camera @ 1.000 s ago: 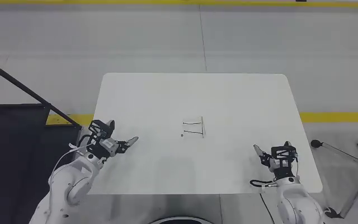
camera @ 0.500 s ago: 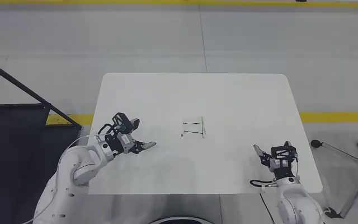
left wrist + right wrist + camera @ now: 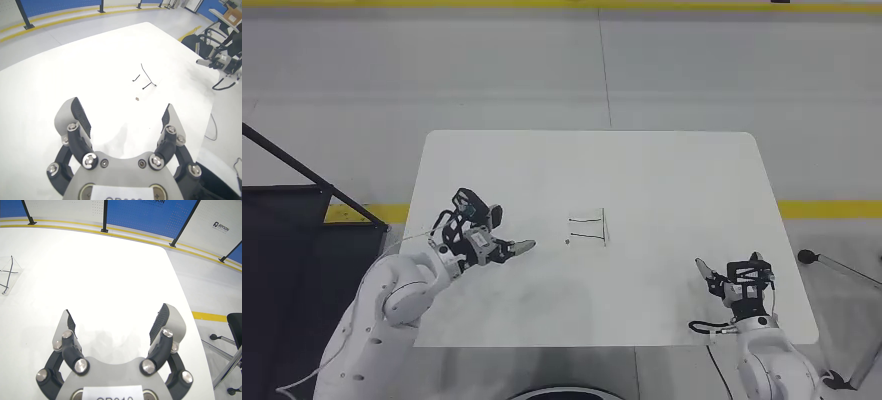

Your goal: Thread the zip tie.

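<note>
Thin black zip ties lie near the middle of the white table, resting on a small clear stand. In the left wrist view the zip ties are ahead of my left gripper, which is open with nothing between its fingers. From above, the left gripper is a short way left of the ties, above the table. My right gripper is open and empty over the table's front right part, far from the zip ties; the right gripper faces bare table.
A tiny brown speck lies on the table just before the ties. A black panel stands left of the table. A black chair and a cable are off the table's right side.
My left arm has swung rightward across the table toward the zip ties, its gripper staying open. The right arm and the zip ties have not moved.
</note>
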